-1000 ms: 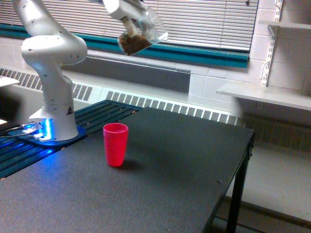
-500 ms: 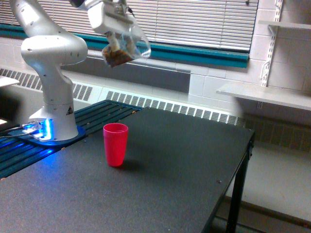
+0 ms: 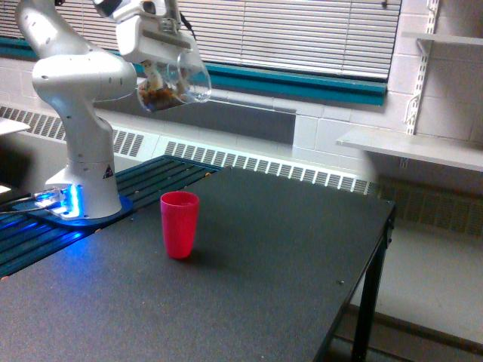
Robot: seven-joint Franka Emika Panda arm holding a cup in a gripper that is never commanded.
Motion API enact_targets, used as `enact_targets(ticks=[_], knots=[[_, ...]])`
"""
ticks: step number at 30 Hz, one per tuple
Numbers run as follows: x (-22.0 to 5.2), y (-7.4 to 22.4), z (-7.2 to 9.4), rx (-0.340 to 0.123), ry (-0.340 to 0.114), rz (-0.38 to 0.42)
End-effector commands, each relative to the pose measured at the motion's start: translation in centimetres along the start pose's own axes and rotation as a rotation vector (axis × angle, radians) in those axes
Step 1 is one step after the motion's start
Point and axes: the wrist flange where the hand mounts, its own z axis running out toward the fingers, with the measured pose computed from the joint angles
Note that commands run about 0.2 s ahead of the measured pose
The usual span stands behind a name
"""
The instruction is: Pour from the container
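Exterior view. One white robot arm (image 3: 75, 98) stands on a base lit blue at the exterior view's left. One gripper (image 3: 158, 66) sits at its upper end, its fingers clamped on the single clear container (image 3: 175, 81). One red cup (image 3: 179, 224) stands upright on the one black table (image 3: 249, 286), mouth up.

The clear container hangs high in the air, above the red cup and slightly toward the exterior view's left of it, well apart from it and in front of the teal window sill. It is tilted: its long axis runs near horizontal, with the open mouth toward the exterior view's right and the base toward the left, a little lower. Brown granular material (image 3: 155, 96) lies heaped at the lower, base end.
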Motion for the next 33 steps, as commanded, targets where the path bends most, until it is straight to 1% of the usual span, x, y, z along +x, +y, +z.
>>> enact_targets(ticks=[1, 8, 16, 26, 33], knots=[[-1.7, 1.0, 1.2, -0.039, -0.041, -0.001], [-2.5, 0.8, 1.3, -0.060, -0.075, -0.028], [-3.3, 0.0, 2.0, -0.073, -0.110, -0.049], [-3.8, -0.5, 3.0, -0.094, -0.138, -0.058], [-4.0, -0.3, 3.3, -0.113, -0.151, -0.054]])
